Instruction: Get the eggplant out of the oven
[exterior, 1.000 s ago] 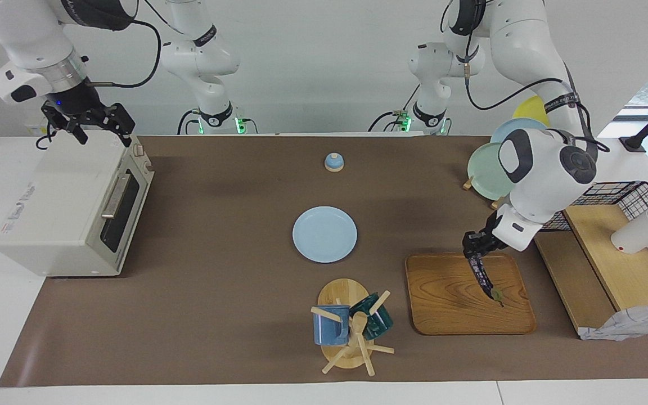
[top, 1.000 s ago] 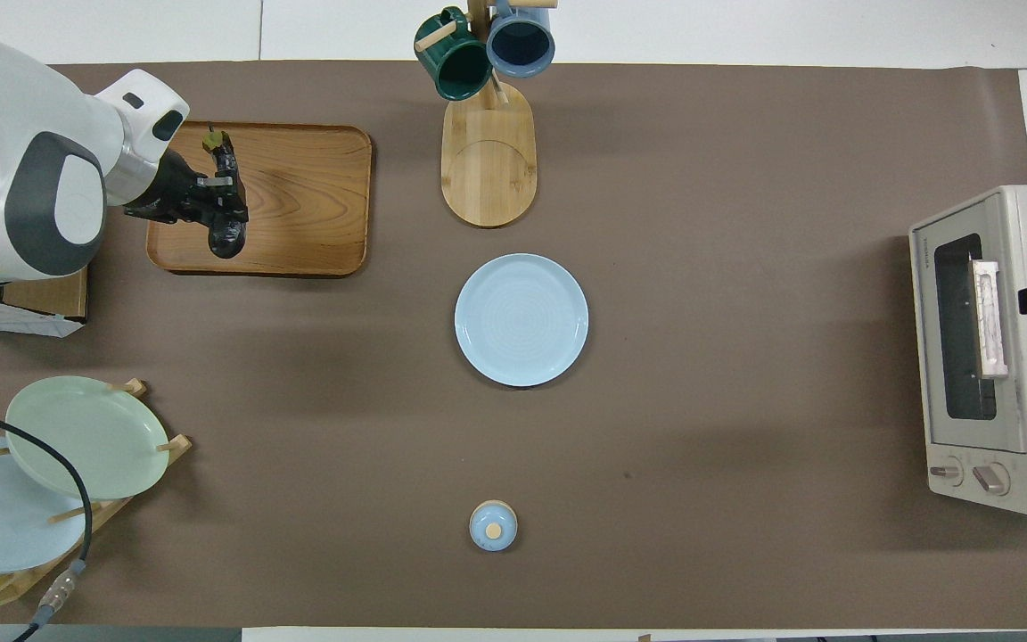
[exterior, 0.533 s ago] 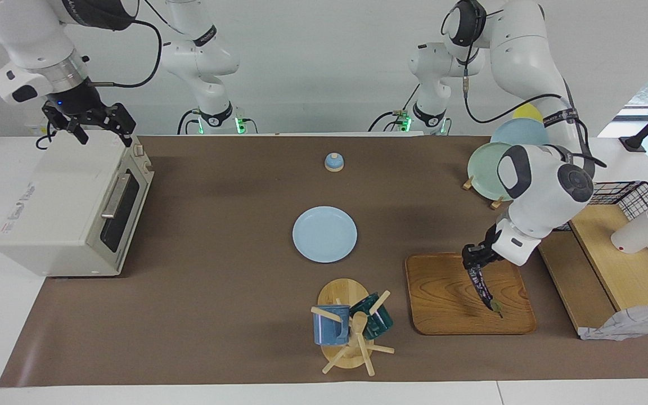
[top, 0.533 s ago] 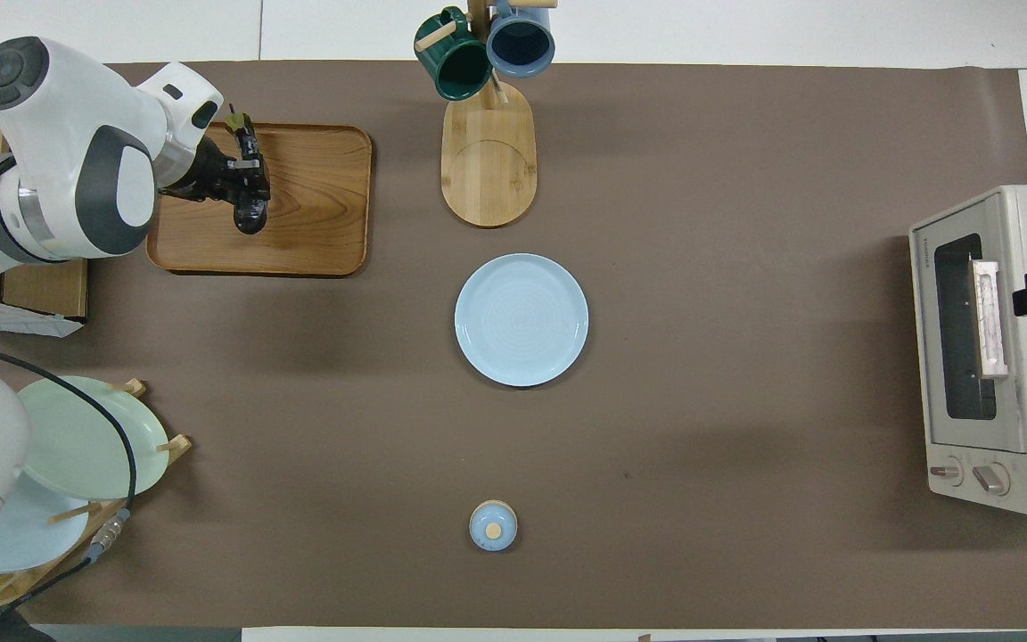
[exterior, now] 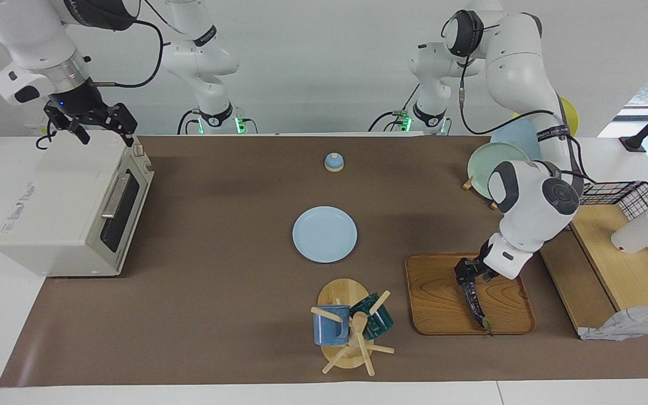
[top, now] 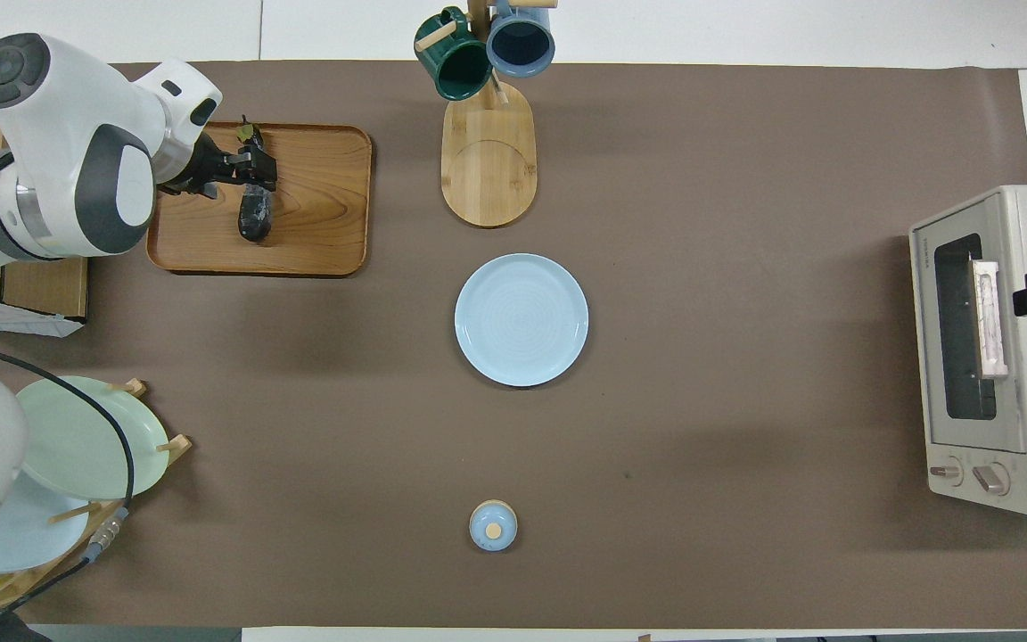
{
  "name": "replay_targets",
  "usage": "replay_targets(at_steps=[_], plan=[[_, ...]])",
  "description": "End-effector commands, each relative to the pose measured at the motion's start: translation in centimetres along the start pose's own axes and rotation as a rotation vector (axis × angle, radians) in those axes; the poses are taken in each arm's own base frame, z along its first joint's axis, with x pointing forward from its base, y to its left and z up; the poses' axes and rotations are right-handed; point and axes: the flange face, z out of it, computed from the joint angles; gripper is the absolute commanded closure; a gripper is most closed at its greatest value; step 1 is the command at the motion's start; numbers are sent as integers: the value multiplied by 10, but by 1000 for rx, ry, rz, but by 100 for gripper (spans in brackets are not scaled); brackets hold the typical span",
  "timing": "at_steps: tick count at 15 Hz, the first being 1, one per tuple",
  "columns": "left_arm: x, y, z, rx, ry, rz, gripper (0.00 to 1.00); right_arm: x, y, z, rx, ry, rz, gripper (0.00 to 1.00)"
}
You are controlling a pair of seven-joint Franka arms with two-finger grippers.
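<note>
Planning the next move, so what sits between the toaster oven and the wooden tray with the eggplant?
In the overhead view, the round pale blue plate and the wooden mug stand lie between the off-white toaster oven and the wooden tray.

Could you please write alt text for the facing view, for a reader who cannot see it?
The left arm's pincer is over a wooden tray where a dark purple eggplant lies, its stem at the tray's edge farthest from the robots. The right pincer waits above the closed off-white oven; a pale blue plate sits mid-table.

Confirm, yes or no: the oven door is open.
No. The oven has its dark glass door flat against its front in the facing view, and the eggplant lies on the wooden tray.
</note>
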Motion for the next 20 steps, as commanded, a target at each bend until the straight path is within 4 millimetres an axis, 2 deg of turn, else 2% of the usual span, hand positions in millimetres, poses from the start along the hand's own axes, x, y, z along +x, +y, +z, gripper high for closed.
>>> replay_targets(at_steps=[1, 3, 6, 10, 12, 13, 15, 18, 20], plan=[[-4, -15, -56, 22, 36, -9, 0, -5, 2, 0, 8, -9, -20, 0], [-11, -26, -97, 22, 41, -32, 0, -5, 2, 0, 8, -9, -20, 0], [-34, -37, -158, 35, 10, -48, 0, -5, 2, 0, 8, -9, -20, 0], [-76, -32, -226, 42, -42, -30, 0, -5, 2, 0, 8, -9, -20, 0], [-96, -31, -249, 48, -80, -27, 0, -5, 2, 0, 8, -9, -20, 0], [-105, -30, -256, 51, -98, -23, 0, -5, 2, 0, 8, -9, -20, 0], [-125, -30, -258, 73, -126, 9, 0, -5, 2, 0, 8, -9, -20, 0], [-153, -29, -240, 75, -170, 40, 0, -5, 2, 0, 8, -9, -20, 0], [-160, -30, -232, 76, -181, 42, 0, -5, 2, 0, 8, -9, -20, 0]])
